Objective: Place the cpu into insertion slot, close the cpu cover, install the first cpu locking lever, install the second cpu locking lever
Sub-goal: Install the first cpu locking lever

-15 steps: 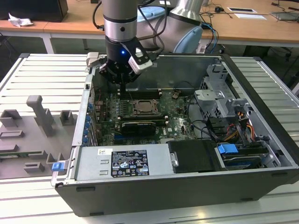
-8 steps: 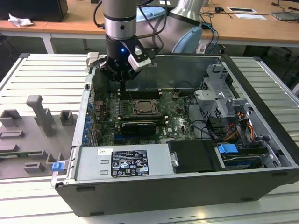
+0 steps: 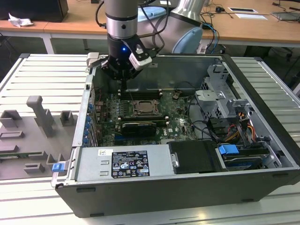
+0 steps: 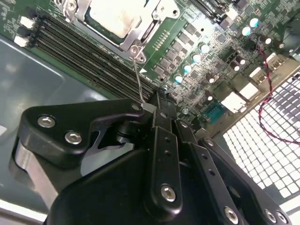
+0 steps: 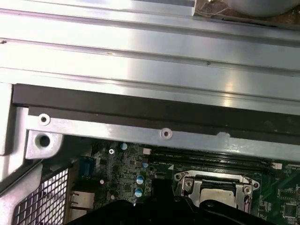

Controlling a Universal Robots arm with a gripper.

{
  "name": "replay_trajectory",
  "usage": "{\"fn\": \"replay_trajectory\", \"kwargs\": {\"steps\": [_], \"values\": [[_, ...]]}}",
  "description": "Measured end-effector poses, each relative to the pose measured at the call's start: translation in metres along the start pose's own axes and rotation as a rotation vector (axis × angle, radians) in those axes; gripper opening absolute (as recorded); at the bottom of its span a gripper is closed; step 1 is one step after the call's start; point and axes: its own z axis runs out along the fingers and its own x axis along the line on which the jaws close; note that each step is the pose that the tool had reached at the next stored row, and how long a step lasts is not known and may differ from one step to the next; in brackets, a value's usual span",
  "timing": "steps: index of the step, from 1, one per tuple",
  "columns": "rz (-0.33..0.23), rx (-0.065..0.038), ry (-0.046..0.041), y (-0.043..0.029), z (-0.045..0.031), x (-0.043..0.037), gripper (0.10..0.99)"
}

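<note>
Cpu [image 4: 115, 16] lies flat in the slot [image 3: 135, 112] on the floor of the open case [image 3: 187, 192]. Its metal top faces out of the case opening, and its edges run parallel to the memory slots [image 4: 89, 56]. It is square and has no long axis. The cover [image 4: 149, 21] is down around it.

In the second wrist view the picture edge cuts off part of the cpu. In the first wrist view the end effector's dark body hides its near edge.

The end effector [image 4: 152, 104] hangs inside the case. Its fingertips are drawn together on the free end of a thin lever [image 4: 138, 75], which rises from the cover's corner.
</note>
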Motion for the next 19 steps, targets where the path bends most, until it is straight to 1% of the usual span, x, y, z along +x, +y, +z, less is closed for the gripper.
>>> {"fn": "replay_trajectory", "kwargs": {"steps": [4,7,9,10,11,12,13,16,19], "values": [[0.002,0.0,0.0003,-0.0006,0.0005,-0.0104,0.106],[0.002,-0.001,0.0051,-0.0009,0.0018,-0.0206,0.106],[0.003,-0.001,0.012,-0.0011,0.003,-0.0266,0.106],[0.003,-0.002,0.0221,-0.0016,0.0048,-0.0346,0.106],[0.003,-0.003,0.0299,-0.0022,0.0066,-0.0416,0.106],[0.003,-0.003,0.0307,-0.0027,0.0078,-0.0471,0.106],[0.003,-0.003,0.0307,-0.003,0.0082,-0.0497,0.106],[0.005,-0.003,0.0301,-0.0033,0.0092,-0.0522,0.106],[0.006,-0.005,0.025,-0.0035,0.0112,-0.0522,0.106]]}}
